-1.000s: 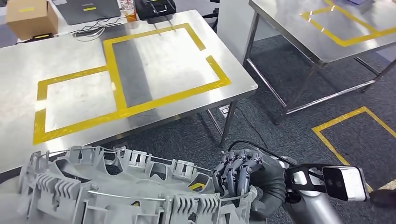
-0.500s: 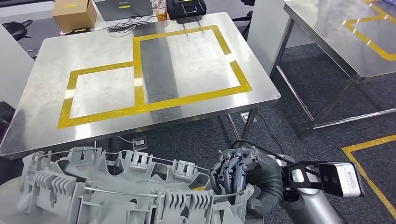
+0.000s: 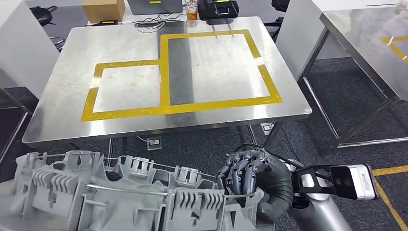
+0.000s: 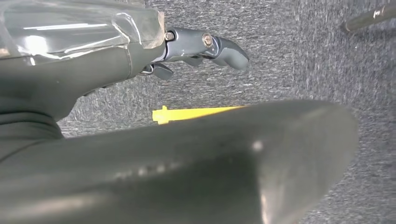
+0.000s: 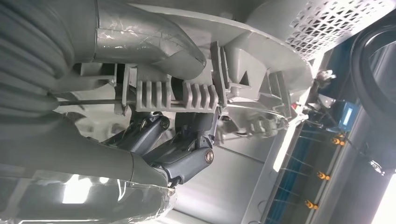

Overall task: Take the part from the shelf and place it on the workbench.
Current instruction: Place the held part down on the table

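— Any writing you can read?
— None legible; the cardboard box [image 3: 103,9] at the far edge is bearing yellow labels too small to read.
— Where is the part?
— The grey ribbed part [image 3: 125,195] is hanging near, short of the steel worktop [image 3: 53,110] with its yellow tape outline [image 3: 166,108], over dark carpet [image 3: 308,134]. The right hand [image 3: 248,175] is curling its fingers [image 5: 187,156] over its rim. The left hand [image 4: 205,46] is open over the carpet, away from the part.

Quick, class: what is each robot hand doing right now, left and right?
Left hand: open over the carpet, gripping nothing.
Right hand: fingers grip the rim of the large grey ribbed plastic part.
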`<move>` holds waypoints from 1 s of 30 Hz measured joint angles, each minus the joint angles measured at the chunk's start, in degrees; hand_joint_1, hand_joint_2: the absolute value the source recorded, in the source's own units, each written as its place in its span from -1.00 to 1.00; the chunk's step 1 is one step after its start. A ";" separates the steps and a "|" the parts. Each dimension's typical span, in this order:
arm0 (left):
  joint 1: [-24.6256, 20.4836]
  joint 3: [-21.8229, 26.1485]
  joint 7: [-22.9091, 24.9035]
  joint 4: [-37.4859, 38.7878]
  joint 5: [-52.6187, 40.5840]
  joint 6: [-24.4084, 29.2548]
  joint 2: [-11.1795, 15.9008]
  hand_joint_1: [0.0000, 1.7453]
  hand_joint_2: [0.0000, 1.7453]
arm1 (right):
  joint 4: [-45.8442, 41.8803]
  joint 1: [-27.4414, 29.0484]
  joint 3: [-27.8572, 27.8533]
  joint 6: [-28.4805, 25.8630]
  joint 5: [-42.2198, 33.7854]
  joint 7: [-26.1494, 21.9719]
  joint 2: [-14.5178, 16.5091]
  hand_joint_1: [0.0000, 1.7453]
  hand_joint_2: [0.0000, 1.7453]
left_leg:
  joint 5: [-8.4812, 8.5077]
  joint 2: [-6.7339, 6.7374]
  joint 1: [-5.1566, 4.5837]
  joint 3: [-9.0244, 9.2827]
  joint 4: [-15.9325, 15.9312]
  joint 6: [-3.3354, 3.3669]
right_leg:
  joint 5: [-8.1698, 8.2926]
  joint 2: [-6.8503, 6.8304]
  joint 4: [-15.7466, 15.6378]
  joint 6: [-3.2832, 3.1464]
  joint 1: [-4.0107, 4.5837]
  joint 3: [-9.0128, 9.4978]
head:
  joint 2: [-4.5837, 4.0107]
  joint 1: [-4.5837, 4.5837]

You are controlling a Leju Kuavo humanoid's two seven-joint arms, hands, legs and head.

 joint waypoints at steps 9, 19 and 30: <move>0.08 0.00 0.01 0.08 -0.04 -0.01 -0.12 -1.00 -1.00 | -0.04 0.23 -0.02 -0.04 -0.06 0.03 -0.20 1.00 1.00 | -1.17 -2.28 -0.11 -0.43 1.42 -1.76 | 5.71 0.72 -10.47 1.42 -0.72 3.94 | 0.00 0.01; 0.19 -0.07 -1.39 0.40 -1.05 0.19 0.01 -1.00 -1.00 | -0.15 0.32 -0.09 -0.07 -0.82 0.43 -0.15 1.00 1.00 | -6.50 -0.29 0.15 -8.46 16.49 -2.66 | 5.28 0.55 -10.61 -0.84 -0.38 4.65 | 0.00 -0.38; 0.09 -0.12 -2.76 0.45 -2.19 0.36 0.30 -1.00 -1.00 | -0.62 0.90 -1.18 0.05 -1.08 0.61 -0.13 1.00 1.00 | -0.29 -0.01 -0.23 -0.15 0.42 0.27 | 1.13 0.59 -2.27 0.04 0.05 0.76 | 0.00 -0.09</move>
